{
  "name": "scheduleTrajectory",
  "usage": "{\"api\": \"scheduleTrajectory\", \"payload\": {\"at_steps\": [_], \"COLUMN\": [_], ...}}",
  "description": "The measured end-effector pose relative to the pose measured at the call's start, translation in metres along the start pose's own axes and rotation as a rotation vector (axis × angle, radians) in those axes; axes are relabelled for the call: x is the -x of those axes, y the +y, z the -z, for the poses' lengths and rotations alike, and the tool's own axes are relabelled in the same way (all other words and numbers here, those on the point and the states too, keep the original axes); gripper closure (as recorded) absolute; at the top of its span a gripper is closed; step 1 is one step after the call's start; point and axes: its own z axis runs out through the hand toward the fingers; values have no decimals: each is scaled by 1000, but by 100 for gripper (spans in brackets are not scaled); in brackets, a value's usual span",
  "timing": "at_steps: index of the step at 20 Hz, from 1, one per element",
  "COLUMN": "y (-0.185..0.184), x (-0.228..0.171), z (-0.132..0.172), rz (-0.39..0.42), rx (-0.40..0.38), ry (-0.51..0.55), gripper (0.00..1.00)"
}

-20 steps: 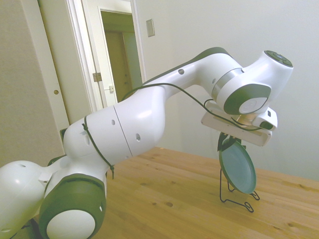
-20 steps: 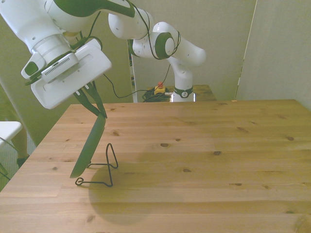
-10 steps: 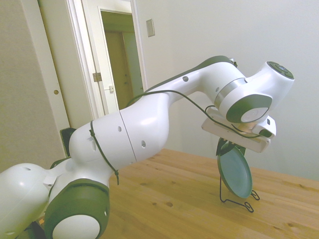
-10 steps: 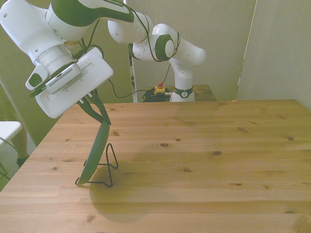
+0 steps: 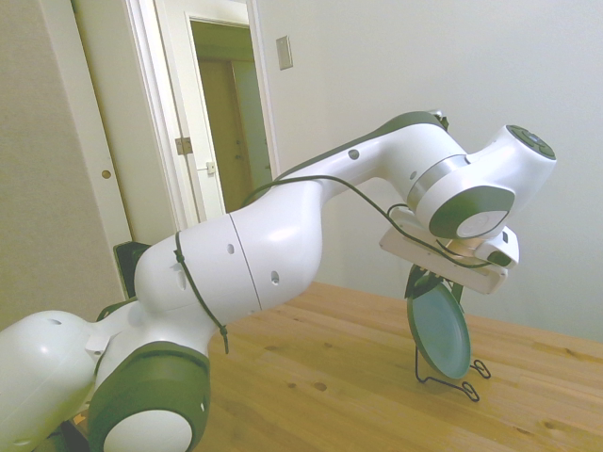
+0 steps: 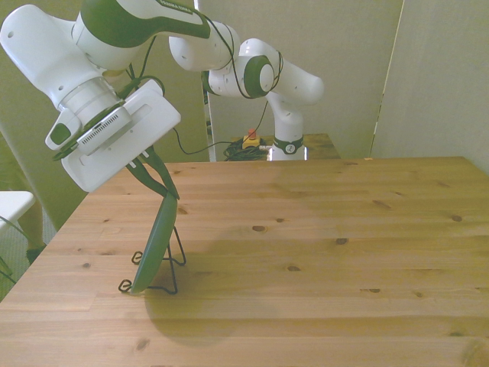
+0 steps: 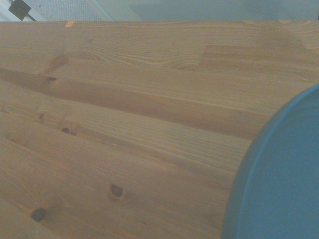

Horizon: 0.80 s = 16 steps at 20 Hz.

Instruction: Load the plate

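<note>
The grey-green plate point(image 5: 439, 330) stands on edge, tilted, with its lower rim down in a thin black wire rack point(image 5: 462, 380) on the wooden table. From across the table the plate point(image 6: 155, 243) shows as a narrow slanted blade at the front view's left, above the wire rack point(image 6: 164, 277). My gripper point(image 6: 162, 187) is shut on the plate's top rim, seen also in the side view as the gripper point(image 5: 426, 281). The wrist view holds part of the plate point(image 7: 279, 179) close over the tabletop.
The wooden table point(image 6: 321, 252) stretches away to the front view's right. A doorway point(image 5: 221, 104) and wall stand behind the arm in the side view. A white object point(image 6: 14, 205) sits beyond the table's edge at the front view's left.
The gripper has lowered the plate and stood it more upright, bringing its lower rim down into the wire rack. The hold on the top rim is unchanged.
</note>
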Motion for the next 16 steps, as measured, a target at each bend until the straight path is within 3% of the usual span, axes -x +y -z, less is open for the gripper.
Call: {"api": "scheduleTrajectory", "payload": {"at_steps": [11, 12, 16], "y": [1, 2, 3], "x": [-1, -1, -2], "z": [-5, -6, -6], "rz": [0, -1, -4], "rx": [-7, -7, 3], "ry": [-9, -9, -9], "gripper": [100, 0, 0]}}
